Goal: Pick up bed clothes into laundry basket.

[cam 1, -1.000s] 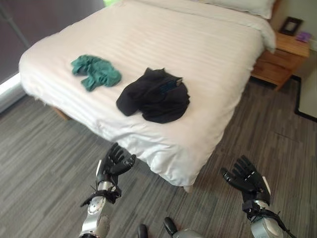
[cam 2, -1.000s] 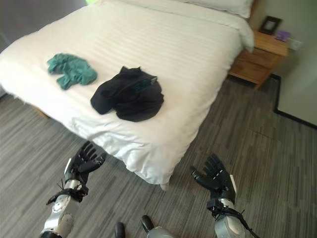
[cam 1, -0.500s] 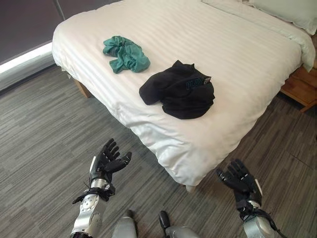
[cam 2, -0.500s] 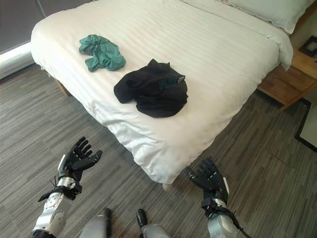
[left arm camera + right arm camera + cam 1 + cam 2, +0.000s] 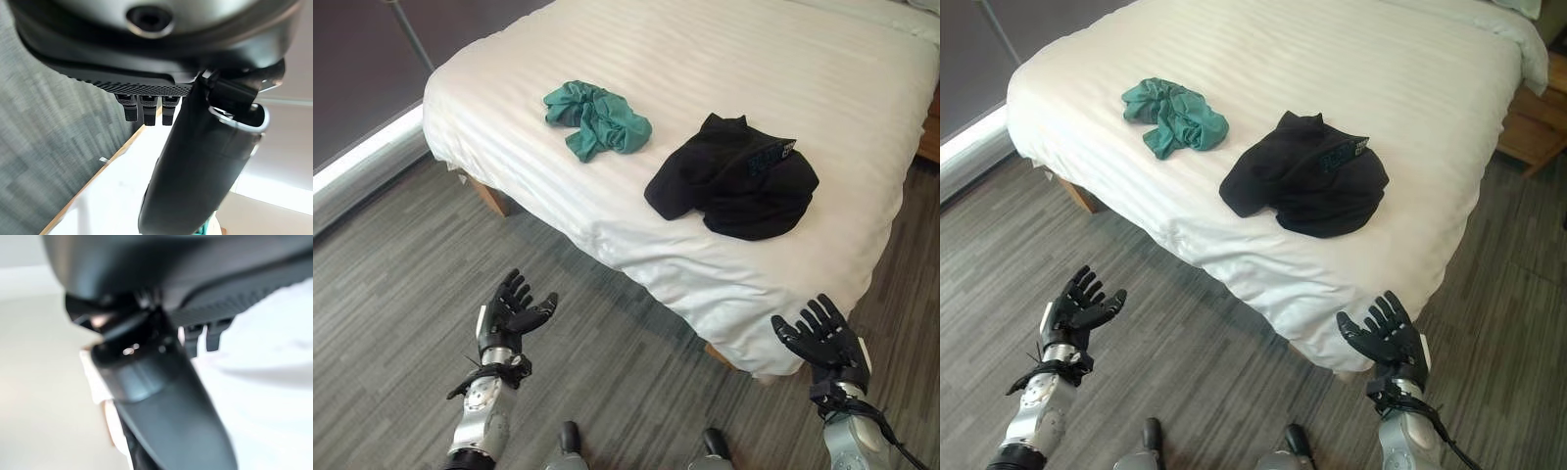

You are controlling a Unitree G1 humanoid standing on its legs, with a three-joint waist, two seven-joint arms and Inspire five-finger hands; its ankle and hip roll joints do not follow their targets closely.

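The left hand point(image 5: 509, 313) hangs over the grey floor point(image 5: 401, 274) at near left, fingers spread wide and holding nothing. The right hand point(image 5: 827, 338) is likewise splayed and empty at near right, just beside the bed's near corner. On the white bed point(image 5: 724, 59) lie two crumpled garments: a teal garment point(image 5: 597, 117) to the left and a black garment point(image 5: 734, 178) to its right, near the edge. Both lie farther off than the hands, well apart from them.
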